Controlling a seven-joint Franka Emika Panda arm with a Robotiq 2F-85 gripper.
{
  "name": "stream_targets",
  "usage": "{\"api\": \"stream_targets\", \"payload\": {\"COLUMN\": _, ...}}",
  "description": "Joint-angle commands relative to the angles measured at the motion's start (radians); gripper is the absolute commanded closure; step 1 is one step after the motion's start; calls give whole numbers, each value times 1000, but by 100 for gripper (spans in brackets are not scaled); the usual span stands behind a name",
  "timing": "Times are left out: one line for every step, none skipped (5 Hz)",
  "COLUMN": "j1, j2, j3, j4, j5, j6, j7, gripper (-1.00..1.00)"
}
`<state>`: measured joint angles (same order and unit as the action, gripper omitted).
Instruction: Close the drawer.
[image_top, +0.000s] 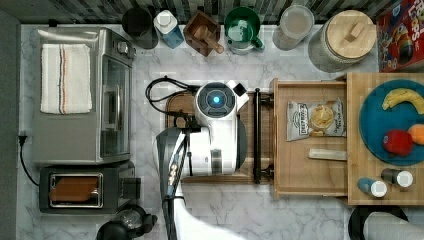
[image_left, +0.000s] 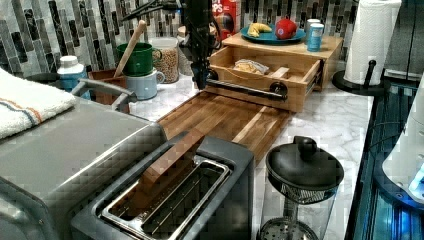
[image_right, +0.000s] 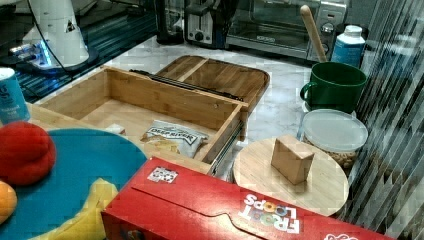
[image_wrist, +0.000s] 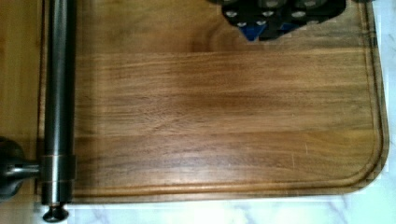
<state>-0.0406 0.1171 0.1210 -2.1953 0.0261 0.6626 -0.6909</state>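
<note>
The drawer (image_top: 310, 175), a shallow light-wood tray, stands pulled out from under the wooden top (image_top: 356, 192). It holds a chip bag (image_top: 316, 119) and a small wood strip (image_top: 327, 154). Its long black bar handle (image_top: 257, 135) lies across the front, over the edge of the brown board (image_top: 180, 102). The white arm (image_top: 216, 125) hangs above that board. In the left view my gripper (image_left: 200, 82) points down just short of the handle (image_left: 245, 88), apart from it. In the wrist view the gripper (image_wrist: 266, 28) looks shut and holds nothing, with the handle (image_wrist: 59, 93) off to the side.
A toaster oven (image_top: 85, 95) and a toaster (image_top: 80, 190) stand at the top view's left. A French press (image_left: 300, 185) stands beside the board. Mugs, jars and a cereal box line the back wall. A blue plate (image_top: 390, 122) with fruit rests on the wooden top.
</note>
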Motion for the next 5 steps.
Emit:
{"api": "stream_targets", "payload": {"j1": -26, "j2": 60, "j3": -25, "j4": -63, "j5": -129, "j6": 97, "j7": -132, "gripper": 100}}
{"api": "stream_targets", "payload": {"j1": -57, "j2": 87, "j3": -27, "j4": -38, "j5": -139, "j6": 82, "j7": -171, "gripper": 100}}
{"api": "stream_targets", "payload": {"j1": -73, "j2": 83, "j3": -41, "j4": -72, "j5": -153, "j6": 146, "j7": -176, "gripper": 100}}
{"api": "stream_targets", "payload": {"j1": -94, "j2": 82, "j3": -59, "j4": -96, "j5": -180, "j6": 192, "j7": -192, "gripper": 100}}
{"api": "stream_targets", "payload": {"j1": -100, "j2": 77, "j3": -90, "j4": -73, "j5": -171, "j6": 150, "j7": -237, "gripper": 100}}
